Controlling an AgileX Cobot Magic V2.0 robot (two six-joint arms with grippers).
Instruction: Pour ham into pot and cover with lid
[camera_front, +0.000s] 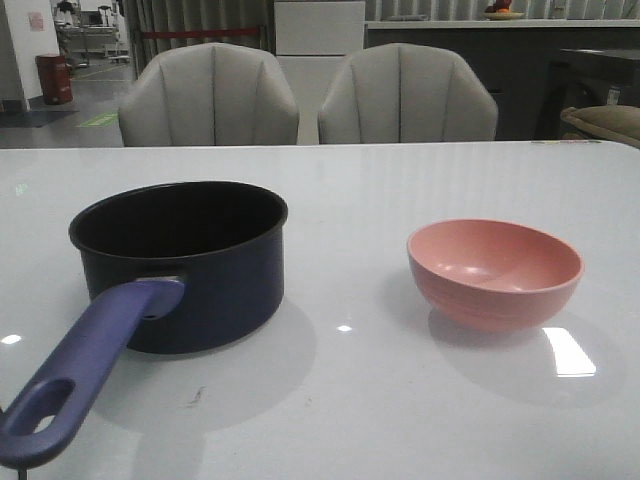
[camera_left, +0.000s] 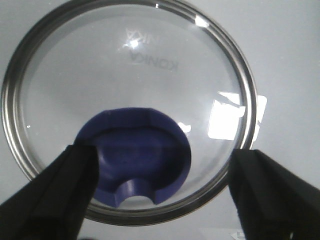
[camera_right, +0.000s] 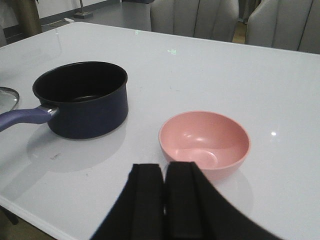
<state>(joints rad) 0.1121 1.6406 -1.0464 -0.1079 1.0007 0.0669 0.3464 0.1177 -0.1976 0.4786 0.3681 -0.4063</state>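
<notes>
In the front view the pot (camera_front: 180, 262) stands on the white table (camera_front: 400, 400) at about 9 o'clock, uncovered, its purple-blue handle (camera_front: 85, 375) running toward 7 o'clock. The pink bowl (camera_front: 495, 272) sits well apart from it at 3 o'clock, and looks empty. No ham is visible in any view. The left gripper (camera_left: 160, 192) hangs spread wide above the lid (camera_left: 130, 105), which lies flat on the table, fingers on either side of its blue knob (camera_left: 134, 155). The right gripper (camera_right: 164, 200) is closed on nothing, high above the table.
</notes>
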